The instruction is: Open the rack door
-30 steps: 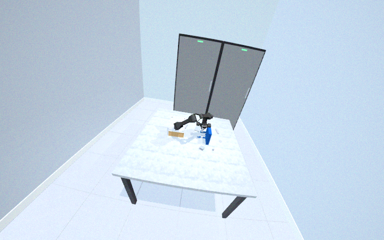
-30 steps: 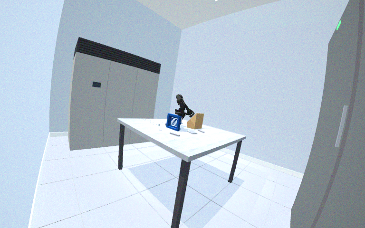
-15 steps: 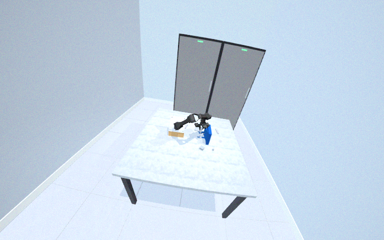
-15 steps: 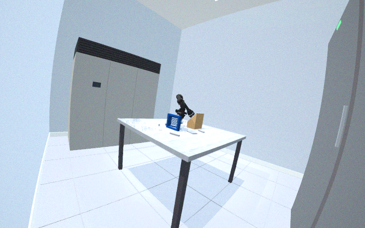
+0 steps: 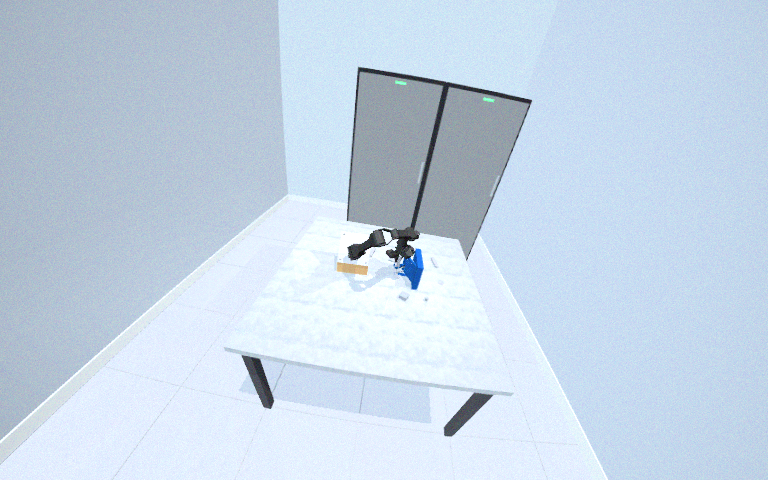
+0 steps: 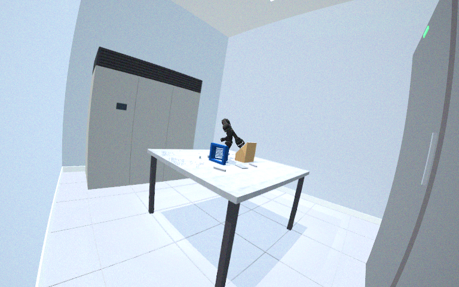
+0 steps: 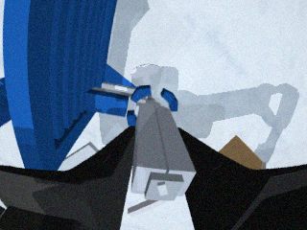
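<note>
Gripper [image 5: 398, 261] [image 7: 153, 132] partly open — clamped on grey upright handle [image 7: 165, 144]

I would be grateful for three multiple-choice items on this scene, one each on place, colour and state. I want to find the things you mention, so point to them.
1. In the exterior view, the box [image 5: 352, 268] [image 6: 250, 152] [image 7: 242, 153] stands where beside the rack [image 5: 418, 268] [image 6: 211, 153] [image 7: 16, 72]?
A left B right

2. What colour is the rack?
A green B red C blue

3. The end effector [image 5: 398, 261] [image 7: 153, 132] is:
A shut on the handle [image 7: 163, 144] B wide open C shut on nothing

1 B: the box shows right of it.
2 C: all views show blue.
3 A: the wrist view shows the handle between its fingers.
</note>
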